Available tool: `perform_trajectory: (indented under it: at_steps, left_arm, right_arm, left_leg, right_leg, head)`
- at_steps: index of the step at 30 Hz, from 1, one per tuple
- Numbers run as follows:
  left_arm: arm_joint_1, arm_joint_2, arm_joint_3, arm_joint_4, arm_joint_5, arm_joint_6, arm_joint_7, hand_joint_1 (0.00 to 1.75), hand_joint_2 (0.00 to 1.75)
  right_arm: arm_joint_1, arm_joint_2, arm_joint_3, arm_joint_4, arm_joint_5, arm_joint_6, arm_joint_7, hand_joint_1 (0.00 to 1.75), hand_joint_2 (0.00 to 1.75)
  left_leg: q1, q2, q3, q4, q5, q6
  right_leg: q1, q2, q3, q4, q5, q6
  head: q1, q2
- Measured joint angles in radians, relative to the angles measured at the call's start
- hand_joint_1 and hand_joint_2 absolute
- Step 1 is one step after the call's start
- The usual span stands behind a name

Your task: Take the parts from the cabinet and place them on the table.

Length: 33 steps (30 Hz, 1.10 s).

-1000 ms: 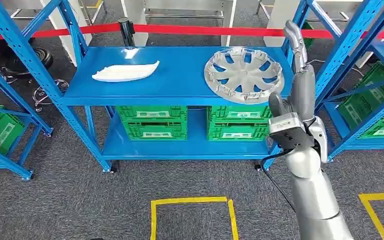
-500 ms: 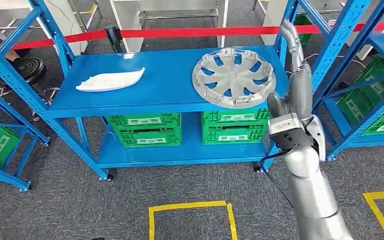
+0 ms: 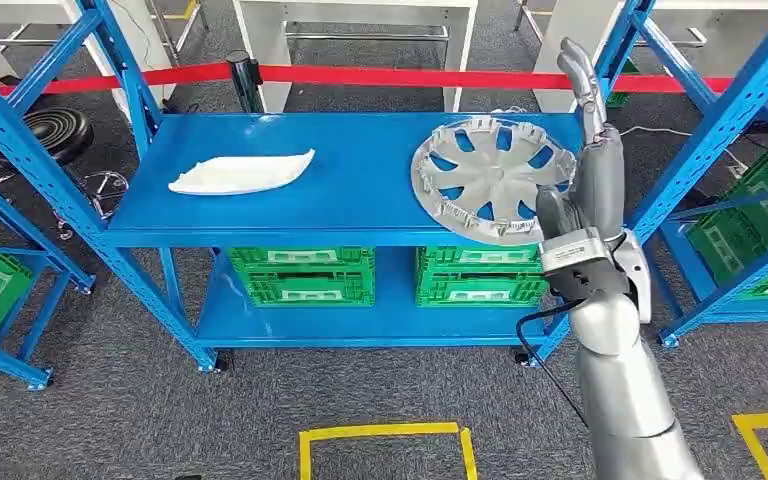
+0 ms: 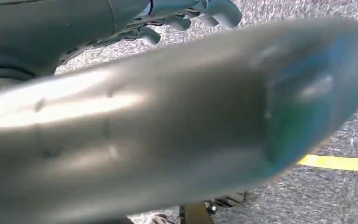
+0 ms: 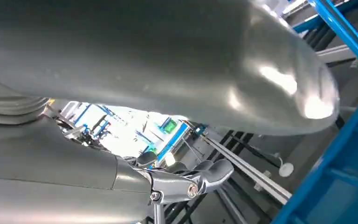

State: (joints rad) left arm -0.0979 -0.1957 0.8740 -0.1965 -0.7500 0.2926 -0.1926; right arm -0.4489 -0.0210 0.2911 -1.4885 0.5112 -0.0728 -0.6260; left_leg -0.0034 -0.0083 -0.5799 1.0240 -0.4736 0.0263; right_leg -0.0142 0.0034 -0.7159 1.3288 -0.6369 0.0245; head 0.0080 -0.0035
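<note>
Right fingers point(image 3: 582, 85): stretched straight and close together, pointing up past the shelf's right edge; they clamp nothing.
Right hand point(image 3: 595, 165): raised in front of the right rim of the hubcap point(image 3: 490, 178), not touching it as far as the head view tells.
Left hand point(image 4: 200, 11): hangs over grey carpet; fingers look loosely curled, but whether they are together or apart I cannot tell.
Hubcap: silver, spoked, lying flat at the right end of the top shelf point(image 3: 360, 170), near its front edge.
White part point(image 3: 242, 172): long curved trim piece, flat at the shelf's left end, well apart from the hubcap.
Risk: the hubcap is wide and thin, so a one-sided grip at the rim may tip or slide it off the front edge; the blue upright point(image 3: 705, 140) just beside the hand could catch the arm.
Count: two parts on the top shelf; four green crates point(image 3: 306, 273) below, in two stacks.
</note>
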Motion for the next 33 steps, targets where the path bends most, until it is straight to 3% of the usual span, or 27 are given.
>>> perform_trajectory:
  at_steps: [1, 4, 5, 6, 8, 10, 11, 12, 14, 15, 16, 17, 19, 20, 21, 22, 23, 24, 25, 28, 33]
  left_arm:
    - [0.002, 0.0, 0.0, 0.0, 0.0, 0.0, -0.002, 0.0, 0.0]
    - [0.002, 0.0, 0.0, 0.0, 0.0, 0.0, -0.003, 0.0, 0.0]
    - [0.002, 0.0, 0.0, 0.001, 0.0, -0.001, -0.002, 0.0, 0.0]
    - [0.0, 0.0, 0.0, 0.0, 0.002, -0.002, -0.002, 0.0, 0.0]
    - [0.003, -0.001, 0.001, 0.0, 0.005, -0.003, 0.0, 0.0, 0.0]
    - [0.003, 0.001, 0.004, 0.0, 0.011, -0.003, 0.001, 0.0, 0.0]
    - [0.0, -0.001, 0.006, 0.0, 0.011, -0.003, 0.001, 0.0, 0.0]
    - [-0.003, -0.001, 0.007, 0.0, 0.011, -0.003, 0.001, 0.0, 0.0]
    - [-0.003, -0.001, 0.009, 0.0, 0.012, -0.003, 0.001, 0.0, 0.0]
    - [-0.001, -0.001, 0.01, 0.0, 0.012, -0.003, 0.002, 0.0, 0.0]
    - [0.0, -0.001, 0.013, 0.0, 0.013, -0.003, 0.003, 0.0, 0.0]
    - [0.001, -0.001, 0.015, 0.0, 0.013, -0.003, 0.003, 0.0, 0.0]
    - [0.001, 0.0, 0.015, 0.0, 0.013, -0.003, 0.003, 0.0, 0.0]
    - [0.001, -0.002, 0.016, 0.002, 0.013, -0.003, 0.003, 0.0, 0.0]
    - [-0.001, -0.002, 0.016, 0.002, 0.013, -0.003, 0.004, 0.0, 0.0]
    - [0.0, -0.002, 0.016, 0.002, 0.013, -0.004, 0.008, 0.0, 0.0]
    - [0.002, -0.002, 0.016, 0.002, 0.014, -0.01, 0.011, 0.0, 0.0]
    - [0.003, -0.004, 0.018, 0.003, 0.017, -0.011, 0.011, 0.0, 0.0]
    - [0.002, -0.005, 0.019, 0.003, 0.017, -0.011, 0.01, 0.0, 0.0]
    - [0.001, -0.005, 0.019, 0.003, 0.016, -0.011, 0.01, 0.0, 0.0]
    - [0.0, -0.008, 0.02, 0.003, 0.0, -0.012, 0.01, 0.0, 0.0]
  right_arm:
    - [0.002, 0.0, 0.0, 0.0, 0.0, 0.0, 0.0, 0.0, 0.0]
    - [0.007, 0.0, -0.001, 0.0, -0.002, -0.001, -0.001, 0.0, 0.0]
    - [0.012, 0.0, -0.001, 0.0, -0.005, -0.001, -0.002, 0.0, 0.0]
    - [0.015, 0.0, -0.001, -0.001, -0.005, -0.001, -0.003, 0.0, 0.0]
    - [0.023, -0.001, -0.002, -0.003, -0.01, -0.001, -0.009, 0.0, 0.0]
    - [0.027, 0.0, -0.003, -0.004, -0.016, 0.001, -0.015, 0.0, 0.0]
    - [0.025, 0.0, -0.003, -0.004, -0.017, 0.001, -0.018, 0.0, 0.0]
    - [0.026, 0.0, -0.003, -0.004, -0.016, 0.002, -0.018, 0.0, 0.0]
    - [0.029, 0.0, -0.003, -0.003, -0.016, 0.011, -0.018, 0.0, 0.0]
    - [0.03, 0.0, -0.003, -0.003, -0.016, 0.013, -0.018, 0.0, 0.0]
    - [0.03, 0.0, -0.003, -0.002, -0.016, 0.016, -0.018, 0.0, 0.0]
    - [0.03, 0.0, -0.003, -0.002, -0.016, 0.016, -0.018, 0.0, 0.0]
    - [0.03, 0.0, -0.003, -0.002, -0.016, 0.016, -0.018, 0.0, 0.0]
    - [0.029, 0.0, -0.003, -0.002, -0.016, 0.016, -0.018, 0.0, 0.0]
    - [0.028, 0.001, -0.003, -0.002, -0.015, 0.016, -0.018, 0.0, 0.0]
    - [0.028, 0.001, -0.003, -0.002, -0.011, 0.02, -0.014, 0.0, 0.0]
    - [0.028, 0.001, -0.003, -0.001, -0.004, 0.022, -0.014, 0.0, 0.0]
    - [0.025, 0.001, -0.003, 0.0, 0.002, 0.022, -0.01, 0.0, 0.0]
    - [0.018, 0.001, -0.003, 0.003, 0.006, 0.025, -0.003, 0.0, 0.0]
    - [-0.003, 0.001, -0.003, 0.013, 0.018, 0.032, 0.001, 0.0, 0.0]
    - [-0.02, 0.003, -0.002, 0.027, 0.002, 0.068, 0.0, 0.0, 0.0]
  left_leg:
    - [-0.001, 0.0, 0.009, 0.0, -0.007, -0.001]
    - [-0.003, 0.0, 0.044, 0.0, -0.034, -0.008]
    - [-0.007, -0.001, 0.049, 0.002, -0.04, -0.013]
    - [-0.005, -0.002, 0.048, 0.001, -0.045, -0.021]
    - [-0.006, 0.001, 0.06, 0.015, -0.041, -0.035]
    - [-0.005, 0.002, 0.063, 0.032, -0.054, -0.045]
    - [-0.004, 0.003, 0.04, 0.076, -0.062, -0.05]
    - [0.0, 0.003, -0.001, 0.142, -0.082, -0.058]
    - [0.007, 0.003, -0.095, 0.276, -0.148, -0.07]
    - [0.01, 0.003, -0.125, 0.304, -0.152, -0.073]
    - [0.012, 0.003, -0.129, 0.283, -0.125, -0.071]
    - [0.013, 0.003, -0.113, 0.221, -0.074, -0.07]
    - [0.013, 0.005, -0.049, 0.045, 0.044, -0.07]
    - [0.011, 0.005, -0.041, 0.011, 0.037, -0.073]
    - [0.007, 0.01, -0.039, 0.004, 0.002, -0.06]
    - [0.004, 0.009, -0.035, 0.004, 0.035, -0.049]
    - [0.009, 0.008, -0.033, 0.002, 0.042, -0.047]
    - [0.01, 0.007, -0.033, 0.001, 0.044, -0.052]
    - [0.008, 0.005, -0.034, 0.001, 0.044, -0.052]
    - [0.007, 0.001, -0.032, -0.001, 0.038, -0.043]
    - [0.007, 0.001, -0.03, -0.001, 0.034, -0.035]
  right_leg:
    - [0.0, 0.0, -0.003, -0.029, 0.033, -0.002]
    - [0.009, -0.002, 0.073, -0.275, 0.216, -0.022]
    - [0.019, -0.004, 0.075, -0.279, 0.166, -0.027]
    - [0.019, -0.002, 0.077, -0.28, 0.134, -0.027]
    - [0.016, 0.0, 0.094, -0.294, 0.174, -0.038]
    - [0.007, -0.001, 0.127, -0.303, 0.174, -0.049]
    - [0.005, -0.002, 0.135, -0.305, 0.17, -0.056]
    - [0.005, -0.002, 0.138, -0.305, 0.165, -0.058]
    - [0.005, -0.001, 0.144, -0.305, 0.154, -0.058]
    - [0.004, 0.001, 0.15, -0.305, 0.149, -0.058]
    - [0.003, 0.003, 0.158, -0.305, 0.143, -0.055]
    - [0.001, 0.004, 0.169, -0.305, 0.135, -0.052]
    - [-0.002, 0.003, 0.191, -0.305, 0.12, -0.044]
    - [-0.001, 0.003, 0.197, -0.305, 0.114, -0.038]
    - [0.0, 0.002, 0.191, -0.304, 0.114, -0.033]
    - [0.001, 0.002, 0.19, -0.304, 0.11, -0.026]
    - [0.005, 0.002, 0.194, -0.301, 0.107, -0.025]
    - [0.006, 0.003, 0.193, -0.302, 0.114, -0.042]
    - [0.006, 0.002, 0.193, -0.303, 0.113, -0.048]
    - [0.006, -0.002, 0.204, -0.321, 0.11, -0.045]
    - [0.006, -0.003, 0.211, -0.333, 0.11, -0.019]
  head:
    - [-0.001, 0.0]
    - [0.001, 0.0]
    - [0.0, 0.0]
    - [0.004, 0.0]
    - [0.003, 0.0]
    - [0.003, 0.0]
    - [-0.004, 0.0]
    - [-0.005, 0.0]
    - [-0.004, 0.0]
    - [-0.006, 0.0]
    - [-0.005, 0.0]
    - [-0.005, 0.0]
    - [-0.005, 0.0]
    - [-0.005, 0.0]
    - [-0.007, 0.0]
    - [-0.006, 0.0]
    - [-0.006, 0.0]
    - [-0.006, 0.0]
    - [-0.005, 0.0]
    - [-0.004, 0.0]
    - [-0.005, 0.0]
